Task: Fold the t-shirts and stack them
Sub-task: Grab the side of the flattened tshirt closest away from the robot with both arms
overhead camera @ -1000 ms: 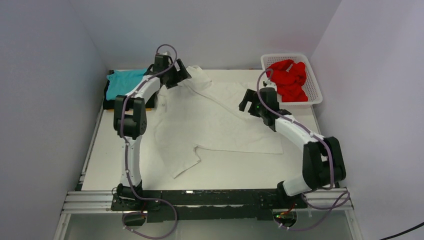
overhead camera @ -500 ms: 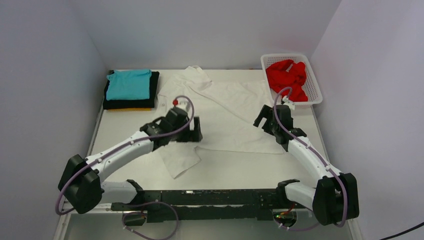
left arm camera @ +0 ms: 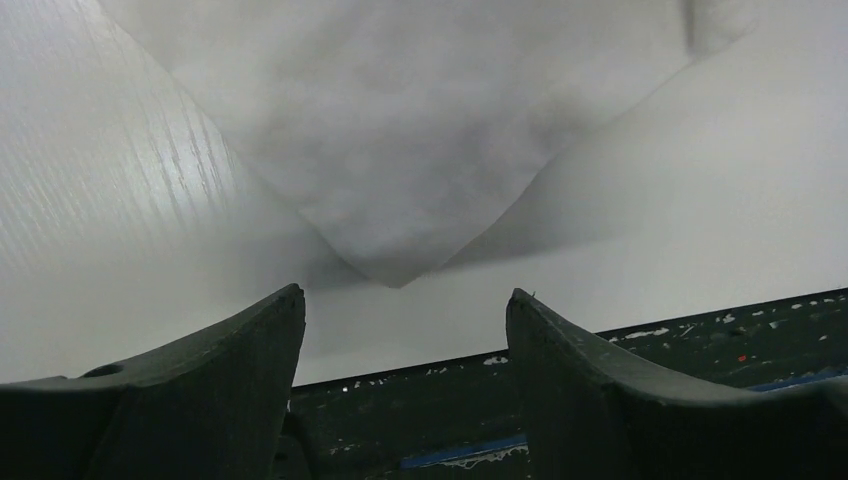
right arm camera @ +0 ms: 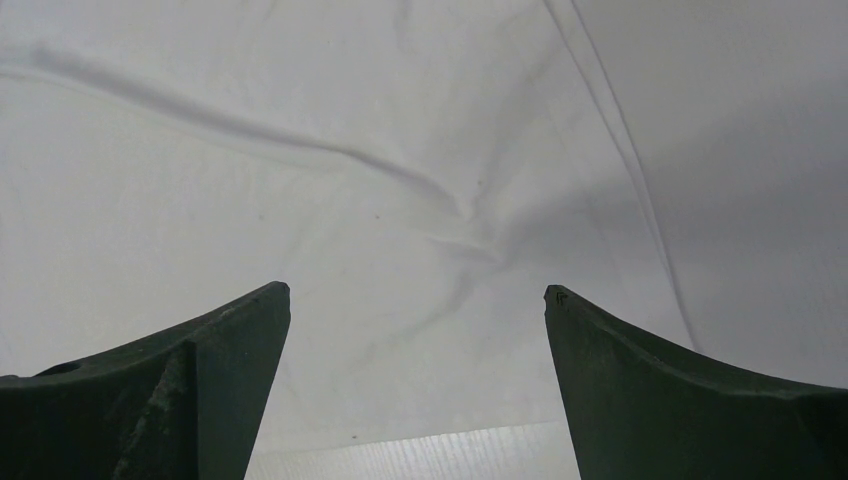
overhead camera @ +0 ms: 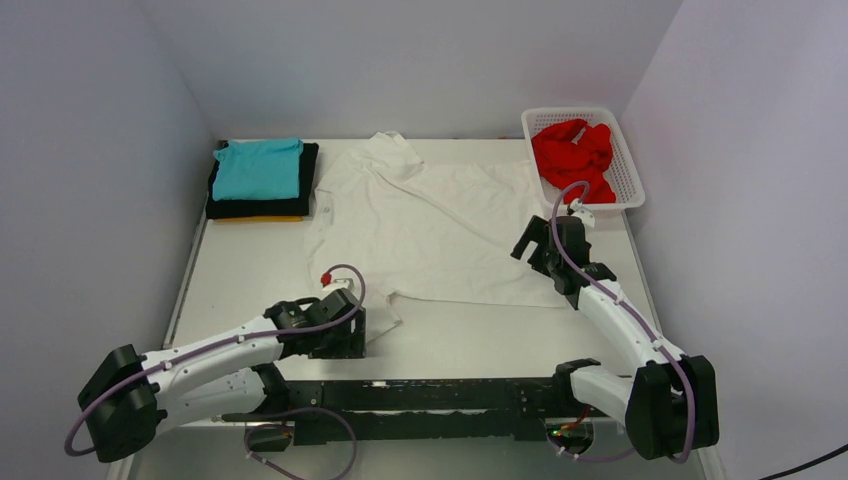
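Observation:
The large white t-shirt [overhead camera: 430,225] lies spread across the middle of the table. My left gripper [overhead camera: 348,337] hangs low at the near edge, just short of the shirt's near-left sleeve corner [left arm camera: 395,230]. In the left wrist view this gripper [left arm camera: 402,300] is open with nothing between its fingers. My right gripper [overhead camera: 531,243] hovers over the shirt's right hem. In the right wrist view it [right arm camera: 417,292] stands wide open above wrinkled white fabric [right arm camera: 350,190]. A red t-shirt [overhead camera: 574,157] lies crumpled in the basket. A folded teal t-shirt [overhead camera: 258,168] tops a black one [overhead camera: 262,206] and a yellow-orange one [overhead camera: 258,218].
The white lattice basket [overhead camera: 628,178] stands at the back right corner. The folded stack sits at the back left, against the wall. A black rail [overhead camera: 440,392] runs along the table's near edge, just on the near side of my left gripper.
My left arm swung from the shirt's far sleeve at the back down to the near-left sleeve corner. My right arm drew back toward the near right, over the hem. The shirt lies as before.

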You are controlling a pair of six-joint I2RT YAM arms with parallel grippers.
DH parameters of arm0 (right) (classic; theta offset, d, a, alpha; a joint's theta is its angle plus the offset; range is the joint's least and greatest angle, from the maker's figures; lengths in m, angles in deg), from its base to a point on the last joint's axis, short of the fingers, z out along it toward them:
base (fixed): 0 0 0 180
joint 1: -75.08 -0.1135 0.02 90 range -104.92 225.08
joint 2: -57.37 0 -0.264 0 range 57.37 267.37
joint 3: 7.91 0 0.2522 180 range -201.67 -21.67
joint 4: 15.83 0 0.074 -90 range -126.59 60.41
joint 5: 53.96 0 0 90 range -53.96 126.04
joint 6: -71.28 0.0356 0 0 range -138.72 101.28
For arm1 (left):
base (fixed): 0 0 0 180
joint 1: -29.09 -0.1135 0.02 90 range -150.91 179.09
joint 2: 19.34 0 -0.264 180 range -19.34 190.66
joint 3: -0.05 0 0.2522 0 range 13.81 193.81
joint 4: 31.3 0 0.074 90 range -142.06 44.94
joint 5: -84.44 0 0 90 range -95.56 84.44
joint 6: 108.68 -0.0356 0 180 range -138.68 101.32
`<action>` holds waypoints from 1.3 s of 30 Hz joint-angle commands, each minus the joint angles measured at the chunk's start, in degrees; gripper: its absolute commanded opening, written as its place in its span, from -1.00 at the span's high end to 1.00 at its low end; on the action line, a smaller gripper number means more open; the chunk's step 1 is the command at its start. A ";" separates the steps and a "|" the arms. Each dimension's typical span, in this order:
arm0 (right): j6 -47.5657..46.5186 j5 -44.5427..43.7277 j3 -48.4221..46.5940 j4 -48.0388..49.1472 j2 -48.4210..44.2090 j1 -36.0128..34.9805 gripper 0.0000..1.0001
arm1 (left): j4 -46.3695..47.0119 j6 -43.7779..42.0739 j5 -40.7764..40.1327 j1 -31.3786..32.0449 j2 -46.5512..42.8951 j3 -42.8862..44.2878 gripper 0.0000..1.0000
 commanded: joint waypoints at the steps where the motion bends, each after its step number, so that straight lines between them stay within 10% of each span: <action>1: 0.52 -1.36 0.36 0.35 -1.18 0.46 -1.00 | 1.57 2.52 0.32 0.96 1.19 -0.53 -0.45; 12: 2.03 -4.15 -0.29 -1.70 -0.63 1.68 -1.00 | 8.50 4.48 -2.87 1.01 11.39 -0.93 0.09; 17: 5.76 -6.34 0.48 -5.46 -1.84 3.32 -1.00 | 11.93 5.59 -3.54 0.99 15.15 -0.60 1.00; 31: 14.81 -7.74 10.01 -15.60 -7.09 9.23 -0.86 | 5.53 5.40 -6.60 1.00 10.43 -1.11 1.00; 39: 14.88 -4.91 12.28 -9.68 -4.24 9.35 -0.29 | 6.83 4.45 -6.74 0.87 8.30 -2.54 1.00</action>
